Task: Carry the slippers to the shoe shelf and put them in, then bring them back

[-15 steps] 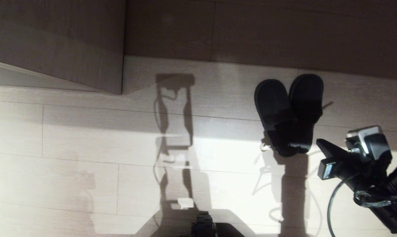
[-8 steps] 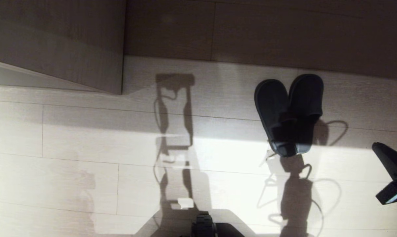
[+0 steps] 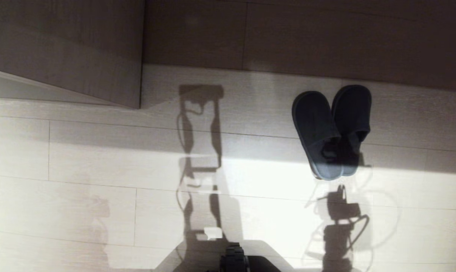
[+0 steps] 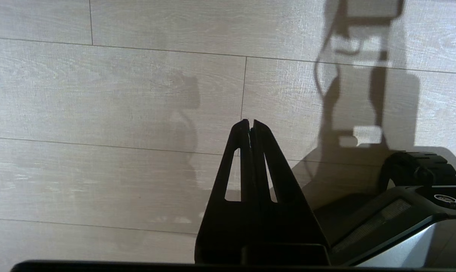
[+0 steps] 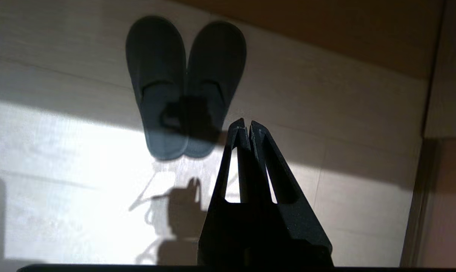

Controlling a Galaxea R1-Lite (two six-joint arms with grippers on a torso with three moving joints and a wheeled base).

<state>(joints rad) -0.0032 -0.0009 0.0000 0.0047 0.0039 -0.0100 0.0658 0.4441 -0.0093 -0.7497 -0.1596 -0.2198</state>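
Head view: the slippers (image 3: pixel 331 132) lie side by side on the pale plank floor (image 3: pixel 80 170), on the robot's right, rounded toes pointing away toward the dark wood-grain wall (image 3: pixel 307 37), heels toward the robot. Their long axis runs away from the robot, the heel ends touching or overlapping while the toes spread slightly. A band of bright light crosses the floor at the heels. Neither arm shows here — only shadows on the boards.

Left wrist view: the left end effector (image 4: pixel 250 126) hangs above bare floor with its two fingers pressed together, grasping nothing. No slipper is in sight, so this arm looks like the farther one.

Right wrist view: the right end effector (image 5: pixel 244 126) is clenched, fingertips meeting, and empty. The slippers (image 5: pixel 184 87) lie ahead of it and a little to one side, clear of the tips and not touched, heels nearest the fingers. The right arm is plainly the nearer one — any fresh grasp would likely need the fingers parted first, then an approach to the heel ends.
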